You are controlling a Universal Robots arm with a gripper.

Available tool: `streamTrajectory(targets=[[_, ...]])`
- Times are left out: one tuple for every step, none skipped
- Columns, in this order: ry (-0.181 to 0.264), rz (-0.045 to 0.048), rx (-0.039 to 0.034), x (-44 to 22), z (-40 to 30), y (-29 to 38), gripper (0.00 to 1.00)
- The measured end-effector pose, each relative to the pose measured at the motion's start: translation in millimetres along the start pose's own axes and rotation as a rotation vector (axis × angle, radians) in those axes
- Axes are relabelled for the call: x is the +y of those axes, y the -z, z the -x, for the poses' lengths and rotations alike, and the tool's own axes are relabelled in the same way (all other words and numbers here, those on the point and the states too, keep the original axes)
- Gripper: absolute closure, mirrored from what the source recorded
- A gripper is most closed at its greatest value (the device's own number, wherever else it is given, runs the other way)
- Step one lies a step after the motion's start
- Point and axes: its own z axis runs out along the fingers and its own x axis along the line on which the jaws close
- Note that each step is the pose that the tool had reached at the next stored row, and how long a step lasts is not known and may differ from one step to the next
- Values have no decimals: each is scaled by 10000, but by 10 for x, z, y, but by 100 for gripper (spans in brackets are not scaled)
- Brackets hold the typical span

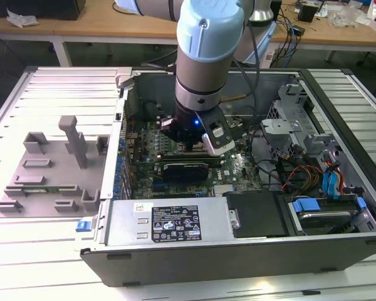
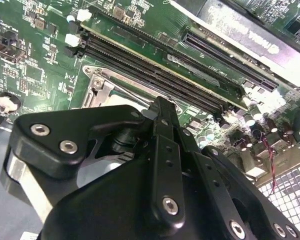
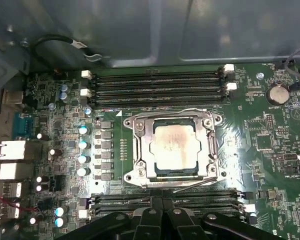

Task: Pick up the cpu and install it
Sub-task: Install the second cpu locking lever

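Note:
The cpu (image 3: 176, 145) is a silvery square chip with a pale rim, lying flat in the motherboard socket (image 3: 140, 150) inside its metal frame. No finger touches it in the first wrist view. My gripper (image 3: 162, 216) hovers just beside the socket, over the memory slots (image 3: 165, 200) on one side. In the second wrist view the black gripper body (image 2: 160, 130) covers most of the socket, and only a corner of the frame (image 2: 97, 85) shows. In the exterior view the gripper (image 1: 197, 147) is lowered into the open computer case (image 1: 238, 251), above the motherboard.
A grey tray (image 1: 47, 175) with upright grey blocks lies on the slatted table at the exterior view's left. Inside the case are a graphics card (image 1: 185, 168), loose cables (image 1: 294, 172), drive cages (image 1: 301, 125) and a power supply (image 1: 175, 222). More memory slots (image 3: 157, 87) flank the socket.

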Motion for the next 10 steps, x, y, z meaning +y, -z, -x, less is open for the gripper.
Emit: streamTrajectory(targets=[[-15, 0, -3, -1, -58, -8, 89], [-37, 2, -8, -6, -89, -27, 89], [-72, 2, -16, -11, -99, -45, 89], [-139, 3, -31, -14, -108, -59, 89], [-238, 13, -52, -17, -134, -78, 89], [-268, 19, -58, -18, -142, -85, 89], [-311, 27, -67, -20, -152, -92, 89], [-387, 45, -83, -23, -166, -104, 89], [-483, 96, -101, -25, -174, -116, 89], [-520, 146, -107, -26, -179, -121, 89]])
